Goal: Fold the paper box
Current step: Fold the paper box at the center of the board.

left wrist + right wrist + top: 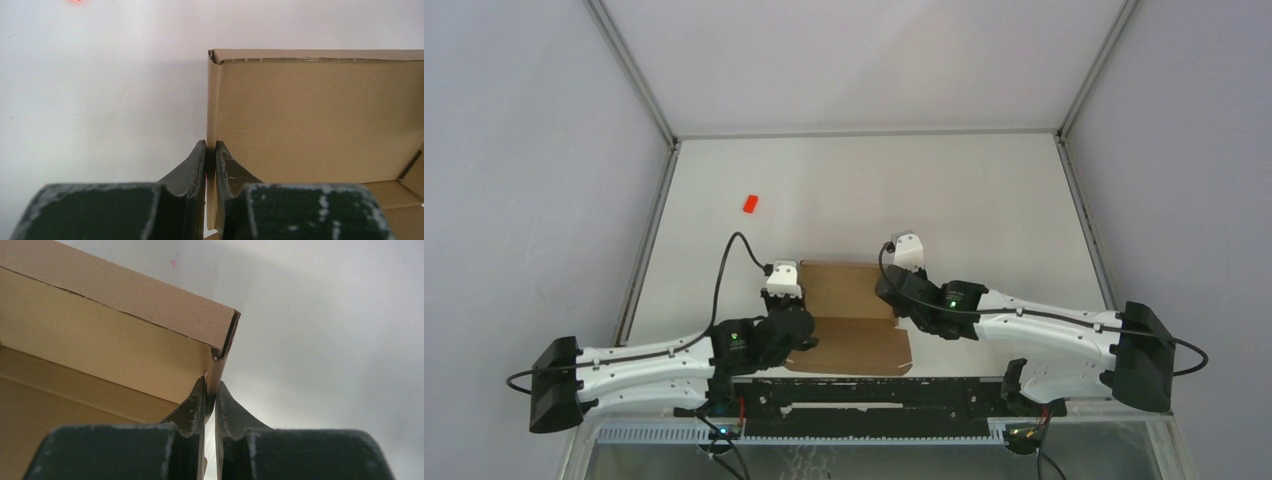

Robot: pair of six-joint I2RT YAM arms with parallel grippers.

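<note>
With left claw (210, 150) pinching the paper box (320, 115) by its left wall and right claw (210, 387) pinching its right wall, box between the 2 on the surface (100, 100), mid-fold, sides raised, likely needing the flat panel on the near side folded over next.
</note>
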